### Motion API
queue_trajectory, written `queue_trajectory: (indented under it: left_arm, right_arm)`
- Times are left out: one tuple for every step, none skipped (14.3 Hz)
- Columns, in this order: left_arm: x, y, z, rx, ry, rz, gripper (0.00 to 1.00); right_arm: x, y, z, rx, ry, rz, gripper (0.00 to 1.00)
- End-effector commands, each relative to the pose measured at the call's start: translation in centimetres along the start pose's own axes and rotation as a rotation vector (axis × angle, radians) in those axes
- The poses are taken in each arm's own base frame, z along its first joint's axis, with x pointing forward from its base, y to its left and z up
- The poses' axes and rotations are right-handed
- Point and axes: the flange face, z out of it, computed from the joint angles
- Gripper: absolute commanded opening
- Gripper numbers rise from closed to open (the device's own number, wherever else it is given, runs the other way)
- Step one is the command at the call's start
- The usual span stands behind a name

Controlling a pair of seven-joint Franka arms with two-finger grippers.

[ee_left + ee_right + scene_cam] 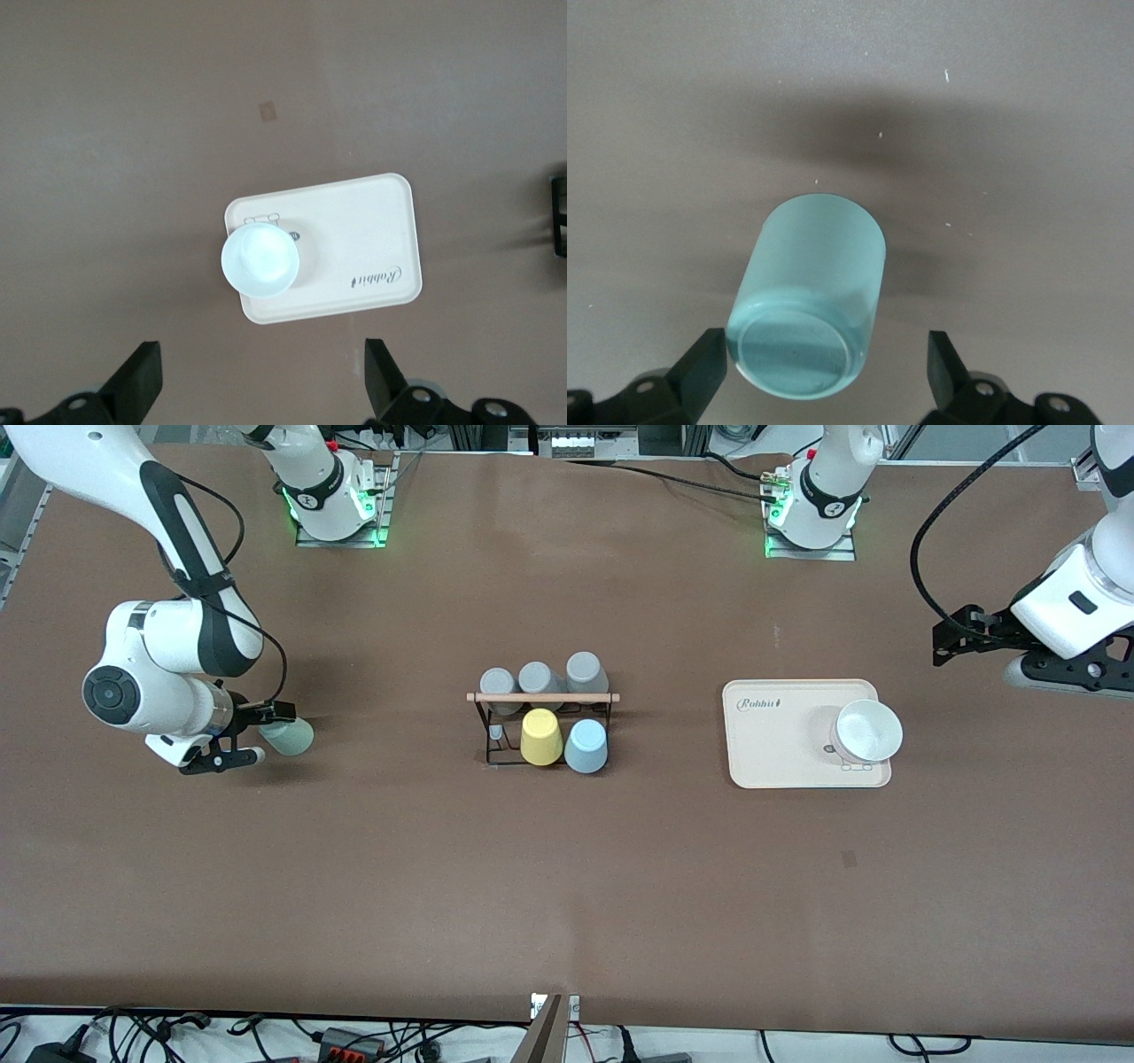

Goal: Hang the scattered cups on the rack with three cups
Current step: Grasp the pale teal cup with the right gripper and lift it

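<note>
The mint-green cup (288,737) stands upside down on the table toward the right arm's end. My right gripper (257,735) is open, with its fingers on either side of the cup's base. In the right wrist view the cup (811,305) shows its base between the spread fingers of the gripper (826,367). The black wire rack (542,726) with its wooden rod stands mid-table. The light blue cup (586,746) sits upside down on a peg of the rack's nearer row. My left gripper (952,638) hangs open and empty beside the tray's end and moves slowly; its own view shows its fingers spread (261,376).
A yellow cup (540,737) sits on the rack beside the blue one. Three grey cups (539,679) fill the farther row. A beige tray (780,753) with a white bowl-like dish (866,731) lies toward the left arm's end, also in the left wrist view (354,239).
</note>
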Motion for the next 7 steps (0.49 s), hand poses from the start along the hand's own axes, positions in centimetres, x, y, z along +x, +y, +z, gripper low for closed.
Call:
queue_trajectory:
  left_arm:
    - [-1.5,-0.6,0.2,0.007,-0.014,0.008,1.00]
    - [-1.6,-0.3,-0.2,-0.020,-0.017,0.005,1.00]
    - [-1.5,0.0,-0.4,-0.067,-0.009,-0.003,1.00]
    - [-1.3,0.1,-0.4,-0.102,0.002,-0.009,1.00]
    - [-1.2,0.3,-0.5,-0.103,0.011,-0.006,1.00]
    - [-1.1,0.4,-0.9,-0.094,0.016,-0.003,1.00]
    - [-1.2,0.4,-1.0,-0.089,0.018,0.005,1.00]
  right_arm:
    - [0.0,0.0,0.2,-0.002,0.004,0.012,0.81]
    - [0.0,0.2,0.6,0.000,0.001,0.015,0.68]
    - [0.0,0.4,0.5,0.006,0.004,0.024,0.56]
    - [0.1,0.4,0.5,0.010,0.005,0.027,0.40]
    - [0.2,0.4,0.5,0.012,0.002,0.028,0.32]
    - [0.5,0.5,0.1,0.009,0.007,0.028,0.28]
    - [0.7,0.3,-0.2,0.008,0.010,0.020,0.20]
